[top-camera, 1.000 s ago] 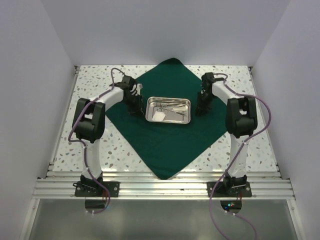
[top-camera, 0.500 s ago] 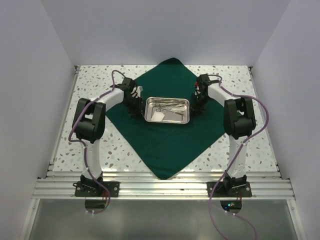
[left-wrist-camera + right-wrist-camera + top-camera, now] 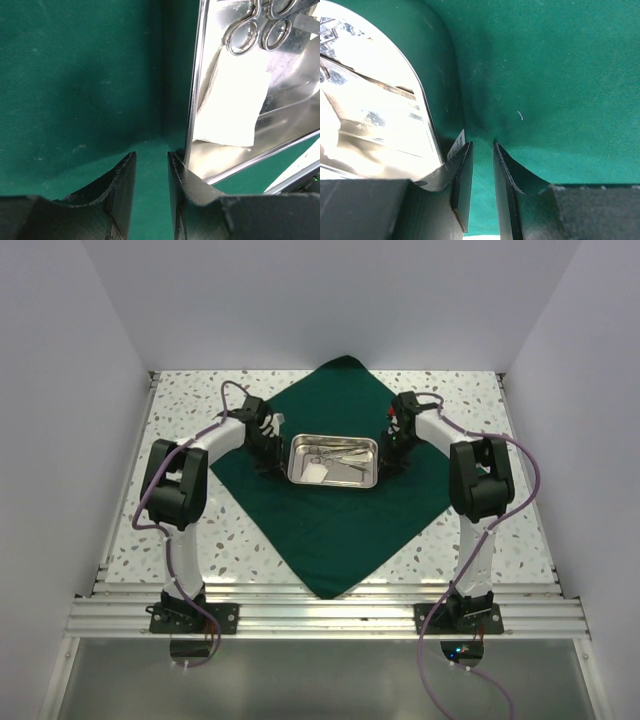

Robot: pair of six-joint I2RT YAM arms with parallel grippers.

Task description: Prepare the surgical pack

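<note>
The dark green drape (image 3: 330, 540) lies flat as a diamond on the speckled table. The steel tray (image 3: 333, 483) sits on its middle and holds scissor-like instruments (image 3: 342, 453) and white gauze (image 3: 317, 471). My left gripper (image 3: 265, 455) stands tips-down on the drape at the tray's left side. In the left wrist view its jaws (image 3: 151, 155) are a narrow gap apart over flat drape (image 3: 75, 75), one finger against the tray rim (image 3: 196, 75). My right gripper (image 3: 392, 452) is at the tray's right side, jaws (image 3: 482, 145) a narrow gap apart, with the drape (image 3: 560, 75) flat at the tips.
The speckled table (image 3: 180, 410) shows around the drape, with white walls on three sides. A metal rail (image 3: 320, 615) runs along the near edge by the arm bases. A small white label (image 3: 456, 145) shows by the tray (image 3: 370, 100) at my right finger.
My right gripper has moved left, up to the tray's right side. My left gripper edged slightly to the left. The tray has shifted a little to the left.
</note>
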